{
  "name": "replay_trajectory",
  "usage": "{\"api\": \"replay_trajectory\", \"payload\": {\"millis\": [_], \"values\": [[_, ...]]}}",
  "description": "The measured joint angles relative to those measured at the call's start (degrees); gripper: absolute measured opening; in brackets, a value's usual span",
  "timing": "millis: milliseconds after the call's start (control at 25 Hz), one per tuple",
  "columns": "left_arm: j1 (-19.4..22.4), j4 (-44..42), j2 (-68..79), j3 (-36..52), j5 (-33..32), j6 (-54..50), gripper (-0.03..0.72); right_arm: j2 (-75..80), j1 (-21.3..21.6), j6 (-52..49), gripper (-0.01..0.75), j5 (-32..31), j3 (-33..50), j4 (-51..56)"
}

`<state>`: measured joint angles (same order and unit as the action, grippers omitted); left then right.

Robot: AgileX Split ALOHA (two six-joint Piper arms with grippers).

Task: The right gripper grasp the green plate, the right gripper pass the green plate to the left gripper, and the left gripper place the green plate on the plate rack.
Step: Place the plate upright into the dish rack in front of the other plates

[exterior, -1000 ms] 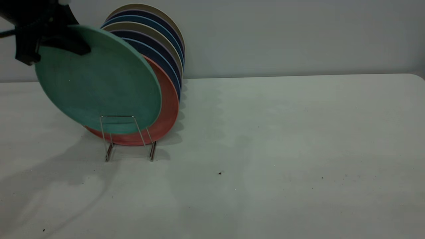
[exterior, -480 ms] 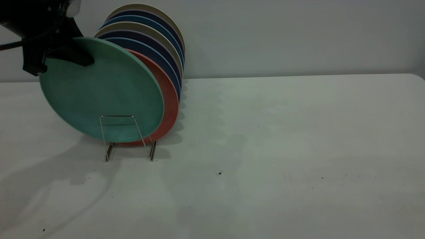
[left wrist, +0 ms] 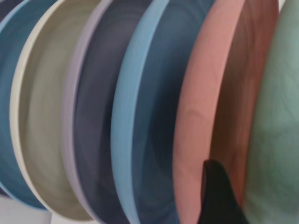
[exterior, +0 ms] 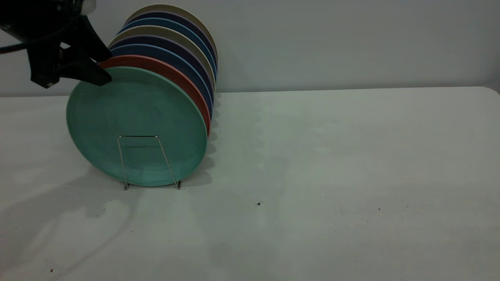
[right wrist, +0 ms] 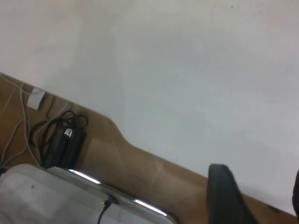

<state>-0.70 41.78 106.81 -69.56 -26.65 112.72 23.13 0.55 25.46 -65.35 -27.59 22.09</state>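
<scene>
Now, plate: the green plate (exterior: 136,125) has dropped from a tilted, lifted pose into the front slot of the plate rack (exterior: 150,162), left-centre of frame, just in front of the salmon plate (exterior: 172,72).
Left gripper: the left gripper (exterior: 68,64), upper left, still touches the plate's top rim; fingers look parted, grip apparently loosening.
Right gripper: the right gripper (right wrist: 252,196) is parked away over the table edge, fingers spread, empty.
Meaning: placement looks essentially done; only withdrawal remains.

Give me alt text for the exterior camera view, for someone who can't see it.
A green plate stands upright at the front of a wire plate rack, ahead of a salmon plate and several blue and beige ones. The left gripper sits at the green plate's upper edge, on a pale table.
</scene>
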Motion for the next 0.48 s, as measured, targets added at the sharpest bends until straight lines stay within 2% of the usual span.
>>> {"api": "replay_trajectory", "payload": {"millis": [280,480], "values": [[0.0,-0.4,-2.5,0.0,-0.8,-4.8,0.472,0.0,0.0,0.0,0.371,-0.2,0.0,-0.7],[0.0,-0.7,-7.9,0.0,-4.2,-9.7,0.473,0.0,0.0,-0.7,0.371,-0.2,0.1,-1.8]]}}
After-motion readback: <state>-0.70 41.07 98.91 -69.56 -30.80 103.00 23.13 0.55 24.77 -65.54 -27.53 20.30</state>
